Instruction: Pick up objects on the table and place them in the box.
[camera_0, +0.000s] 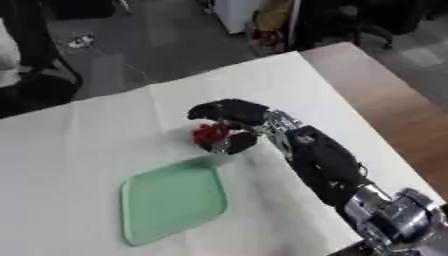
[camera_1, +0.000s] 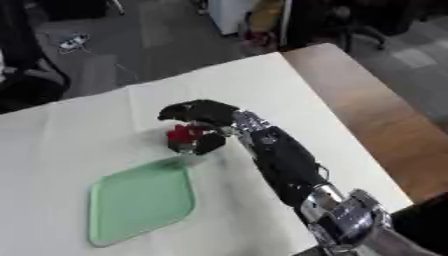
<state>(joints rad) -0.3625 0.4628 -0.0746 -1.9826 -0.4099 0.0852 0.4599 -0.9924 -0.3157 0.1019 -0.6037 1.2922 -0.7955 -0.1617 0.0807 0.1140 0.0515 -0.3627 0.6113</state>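
— Left eye view first: what is the right hand (camera_0: 229, 116) doing?

— It comes in from the near right corner of the table (camera_0: 79, 130), arm stretched toward the middle. Its fingers and thumb are curled round a small red object (camera_0: 210, 133), fingers arched over the top and thumb below.

— Where does that put the red object?

— Around the middle of the white-covered table, just past the far right corner of the green tray (camera_0: 171, 200). I cannot tell whether it touches the cloth or is lifted off it.

— And the tray?

— Pale green, shallow, with rounded corners, lying flat toward the near edge of the table, nothing in it.

— The left hand?

— It shows in neither view.

— Anything beside the table?

— A strip of brown wooden surface (camera_1: 385, 120) runs along its right edge.
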